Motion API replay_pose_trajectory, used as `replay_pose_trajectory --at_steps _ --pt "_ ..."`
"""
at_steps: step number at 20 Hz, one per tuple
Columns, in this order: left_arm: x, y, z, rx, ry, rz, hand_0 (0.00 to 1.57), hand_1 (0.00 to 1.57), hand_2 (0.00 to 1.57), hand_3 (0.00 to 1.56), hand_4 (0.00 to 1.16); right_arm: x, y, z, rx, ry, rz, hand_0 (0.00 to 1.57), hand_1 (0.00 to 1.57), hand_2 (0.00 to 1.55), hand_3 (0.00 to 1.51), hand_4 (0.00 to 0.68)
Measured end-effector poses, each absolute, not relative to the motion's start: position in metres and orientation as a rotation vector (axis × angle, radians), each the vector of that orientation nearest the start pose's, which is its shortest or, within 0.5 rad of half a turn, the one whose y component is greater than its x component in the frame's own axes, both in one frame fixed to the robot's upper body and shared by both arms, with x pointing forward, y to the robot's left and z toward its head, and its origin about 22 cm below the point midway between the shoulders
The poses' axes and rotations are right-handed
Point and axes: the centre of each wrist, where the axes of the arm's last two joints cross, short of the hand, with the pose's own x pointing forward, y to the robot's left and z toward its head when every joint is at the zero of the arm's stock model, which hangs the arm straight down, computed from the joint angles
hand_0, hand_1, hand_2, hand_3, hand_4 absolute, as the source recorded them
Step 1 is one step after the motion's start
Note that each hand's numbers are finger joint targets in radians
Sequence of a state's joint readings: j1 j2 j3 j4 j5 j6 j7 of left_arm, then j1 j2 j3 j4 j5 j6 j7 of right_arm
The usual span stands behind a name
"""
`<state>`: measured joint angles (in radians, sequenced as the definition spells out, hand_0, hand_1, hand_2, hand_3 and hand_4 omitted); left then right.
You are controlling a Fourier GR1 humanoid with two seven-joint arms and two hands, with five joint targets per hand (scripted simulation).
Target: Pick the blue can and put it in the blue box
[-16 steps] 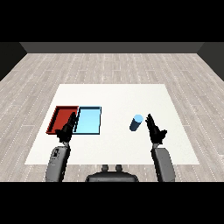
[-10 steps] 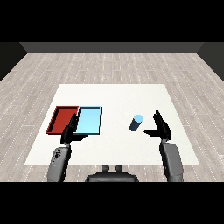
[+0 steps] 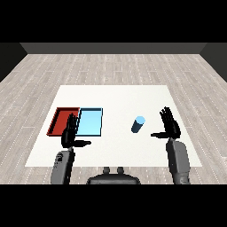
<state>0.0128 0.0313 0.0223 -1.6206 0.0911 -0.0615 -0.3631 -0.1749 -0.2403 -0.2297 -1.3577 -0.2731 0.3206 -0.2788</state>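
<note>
Right hand (image 3: 170, 127) hangs spread, thumb pointing toward the can (image 3: 138, 124) standing just beside it, untouched; left hand (image 3: 70, 133) is likewise spread, at the near edge of the trays. Nothing of the task looks done: grasp, carry and drop all remain. Beyond the left hand lie the blue tray (image 3: 90, 122) and red tray (image 3: 63, 121), side by side. Bare table (image 3: 115, 95) between can and blue tray leaves an open path.

Bare room: white table (image 3: 115, 95), wood-plank floor (image 3: 115, 68).
</note>
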Motion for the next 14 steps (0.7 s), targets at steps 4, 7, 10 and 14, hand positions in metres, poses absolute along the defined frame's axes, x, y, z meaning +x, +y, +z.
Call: replay_pose_trajectory --at_steps 4,7,10,14 --pt "0.241 0.244 -0.003 -0.089 -1.999 0.045 0.00 0.00 0.00 0.00 0.00 0.282 -0.340 0.013 0.187 -1.881 0.001 0.00 0.00 0.00 0.00 0.000" --pt "0.243 0.244 -0.002 -0.105 -2.007 0.054 0.00 0.00 0.00 0.00 0.00 0.286 -0.343 0.009 0.193 -1.879 -0.003 0.00 0.00 0.00 0.00 0.000" --pt "0.241 0.245 -0.001 -0.098 -2.009 0.064 0.00 0.00 0.00 0.00 0.00 0.298 -0.340 0.006 0.187 -1.869 -0.002 0.00 0.00 0.00 0.00 0.000" --pt "0.242 0.246 0.001 -0.099 -2.011 0.066 0.00 0.00 0.00 0.00 0.00 0.298 -0.346 0.007 0.191 -1.845 -0.019 0.00 0.00 0.00 0.00 0.000"
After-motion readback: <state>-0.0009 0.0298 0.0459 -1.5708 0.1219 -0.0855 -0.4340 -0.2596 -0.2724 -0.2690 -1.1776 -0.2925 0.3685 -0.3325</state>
